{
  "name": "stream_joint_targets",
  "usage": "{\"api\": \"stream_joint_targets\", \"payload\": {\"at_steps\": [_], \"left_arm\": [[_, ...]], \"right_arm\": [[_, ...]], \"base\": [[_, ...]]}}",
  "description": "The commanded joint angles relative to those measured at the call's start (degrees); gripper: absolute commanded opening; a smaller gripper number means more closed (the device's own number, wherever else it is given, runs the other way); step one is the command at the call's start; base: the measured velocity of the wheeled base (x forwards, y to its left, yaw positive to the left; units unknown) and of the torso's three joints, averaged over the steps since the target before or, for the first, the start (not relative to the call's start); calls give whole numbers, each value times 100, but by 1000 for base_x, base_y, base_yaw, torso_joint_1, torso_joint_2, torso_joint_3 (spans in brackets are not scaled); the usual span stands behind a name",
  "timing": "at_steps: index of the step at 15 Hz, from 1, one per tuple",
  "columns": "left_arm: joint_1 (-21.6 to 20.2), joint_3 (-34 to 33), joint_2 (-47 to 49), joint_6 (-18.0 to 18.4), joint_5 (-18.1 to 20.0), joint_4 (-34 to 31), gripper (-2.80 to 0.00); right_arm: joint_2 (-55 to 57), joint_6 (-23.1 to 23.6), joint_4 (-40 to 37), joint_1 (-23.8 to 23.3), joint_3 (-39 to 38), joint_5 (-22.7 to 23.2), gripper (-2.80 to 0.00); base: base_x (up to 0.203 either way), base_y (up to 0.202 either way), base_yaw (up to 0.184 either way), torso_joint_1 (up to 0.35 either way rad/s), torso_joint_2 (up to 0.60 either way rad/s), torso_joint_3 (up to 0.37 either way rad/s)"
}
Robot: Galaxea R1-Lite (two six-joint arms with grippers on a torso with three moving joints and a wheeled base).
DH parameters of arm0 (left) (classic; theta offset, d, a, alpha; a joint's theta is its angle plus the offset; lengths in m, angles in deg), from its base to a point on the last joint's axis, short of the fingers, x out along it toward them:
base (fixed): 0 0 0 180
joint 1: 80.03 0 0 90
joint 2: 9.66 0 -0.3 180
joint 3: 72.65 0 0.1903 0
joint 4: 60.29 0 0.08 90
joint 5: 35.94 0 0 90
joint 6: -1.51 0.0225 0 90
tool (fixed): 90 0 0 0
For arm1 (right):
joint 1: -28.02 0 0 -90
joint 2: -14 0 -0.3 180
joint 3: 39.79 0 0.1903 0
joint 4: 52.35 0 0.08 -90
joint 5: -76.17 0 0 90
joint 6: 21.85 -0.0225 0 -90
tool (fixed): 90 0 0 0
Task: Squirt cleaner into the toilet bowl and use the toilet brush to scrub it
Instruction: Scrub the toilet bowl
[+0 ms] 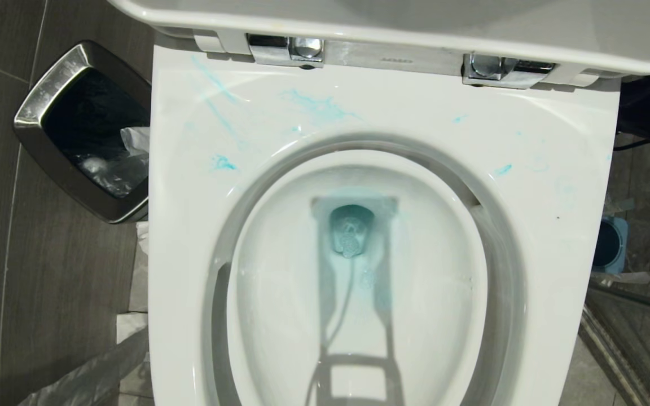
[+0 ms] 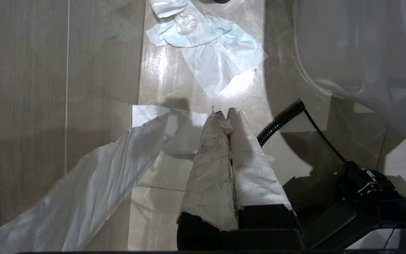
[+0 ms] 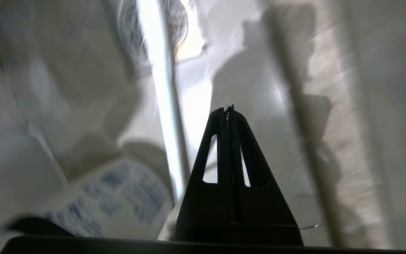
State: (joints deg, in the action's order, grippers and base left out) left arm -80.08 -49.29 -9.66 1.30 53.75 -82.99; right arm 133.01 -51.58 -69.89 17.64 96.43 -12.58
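The toilet bowl (image 1: pixel 359 293) fills the frame's centre, cleaner (image 1: pixel 319 107) streaked along its upper rim and tinting the drain. Both grippers, left (image 2: pixel 226 113) and right (image 3: pixel 228 109), are clenched and empty. With no brush in hand, the cleaner may dry unscrubbed.

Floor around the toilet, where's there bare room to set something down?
Left of the toilet bowl, the dark tiles in front of the bin lie bare. Tight against the bowl's left side it is crowded with tissue and plastic sheet. On the right, the blue holder and floor rails leave little room.
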Motion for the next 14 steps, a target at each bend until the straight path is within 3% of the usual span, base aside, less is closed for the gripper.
{"api": "stream_joint_targets", "payload": {"at_steps": [1,6,14], "left_arm": [[-4,-44,0,3,-4,4,-280],[-4,-44,0,-14,5,4,-280],[-4,-44,0,-14,5,4,-280]], "right_arm": [[-229,-71,18,-43,0,-11,-280],[-3,-55,323,-43,0,-100,-280],[623,58,349,-87,-8,-607,-280]], "base": [[0,0,0,0,0,0],[0,0,0,0,0,0],[0,0,0,0,0,0]]}}
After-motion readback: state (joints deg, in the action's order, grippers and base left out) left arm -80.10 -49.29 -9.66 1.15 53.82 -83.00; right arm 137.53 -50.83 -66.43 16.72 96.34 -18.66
